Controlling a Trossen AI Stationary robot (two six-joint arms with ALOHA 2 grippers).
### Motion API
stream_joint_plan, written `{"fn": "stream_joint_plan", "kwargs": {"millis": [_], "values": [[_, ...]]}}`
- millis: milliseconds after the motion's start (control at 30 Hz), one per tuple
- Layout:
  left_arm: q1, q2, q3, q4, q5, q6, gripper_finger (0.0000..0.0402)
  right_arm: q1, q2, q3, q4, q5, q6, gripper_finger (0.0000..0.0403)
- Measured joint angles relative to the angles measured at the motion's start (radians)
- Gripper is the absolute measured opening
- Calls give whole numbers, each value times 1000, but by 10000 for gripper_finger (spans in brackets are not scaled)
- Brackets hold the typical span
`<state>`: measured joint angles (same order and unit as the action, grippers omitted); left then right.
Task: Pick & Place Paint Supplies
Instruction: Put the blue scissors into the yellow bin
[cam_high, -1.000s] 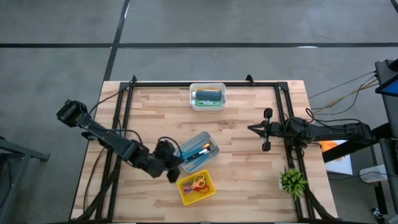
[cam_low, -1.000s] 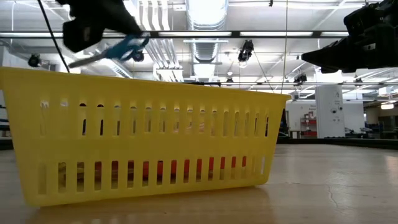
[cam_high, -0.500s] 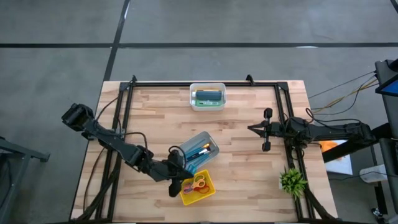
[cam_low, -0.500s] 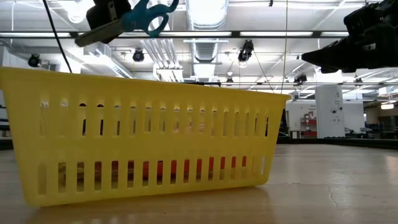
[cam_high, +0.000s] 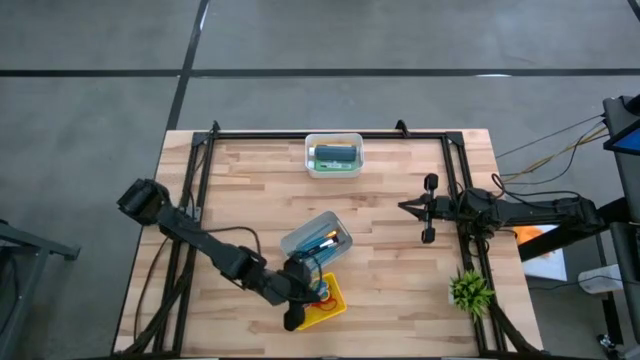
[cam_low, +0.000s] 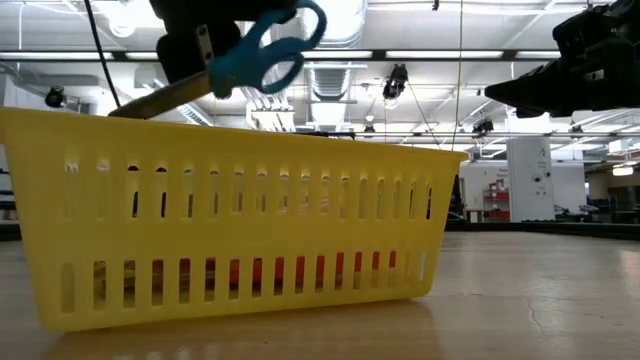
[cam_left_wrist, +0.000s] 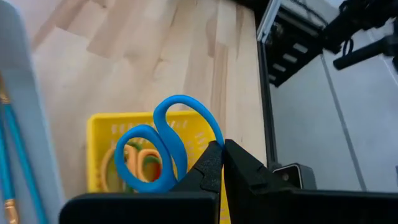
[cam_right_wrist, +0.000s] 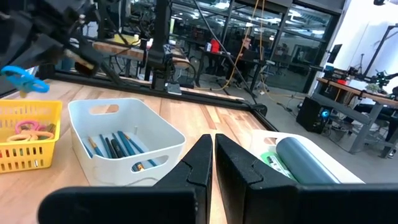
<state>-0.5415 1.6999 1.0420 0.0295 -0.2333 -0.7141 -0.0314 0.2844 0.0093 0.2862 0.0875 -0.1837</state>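
Two arms show from above: the left gripper (cam_high: 305, 295) hangs over the yellow basket (cam_high: 328, 310), and the brushes (cam_high: 318, 243) lie in the grey bin (cam_high: 300, 240) just beside that basket. Low view: blue scissors (cam_low: 262, 52) clamped above the basket. Right gripper (cam_high: 405, 207), clenched empty, waits well apart.

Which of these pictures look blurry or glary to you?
Low view: the yellow basket fills the frame, ceiling lights glare behind it. Left wrist view: the blue scissors are sharp, the claw's base a dark blur. Right wrist view: the white bin is sharp.
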Motion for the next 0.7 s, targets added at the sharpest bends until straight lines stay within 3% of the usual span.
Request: {"fn": "stream_joint_plan", "kwargs": {"millis": [367,700], "values": [[3,165,168,-204,24,-44,2,0,0,0,-1,0,0,15],[17,196,183,-220,25,-83,2,0,0,0,-1,0,0,15]]}}
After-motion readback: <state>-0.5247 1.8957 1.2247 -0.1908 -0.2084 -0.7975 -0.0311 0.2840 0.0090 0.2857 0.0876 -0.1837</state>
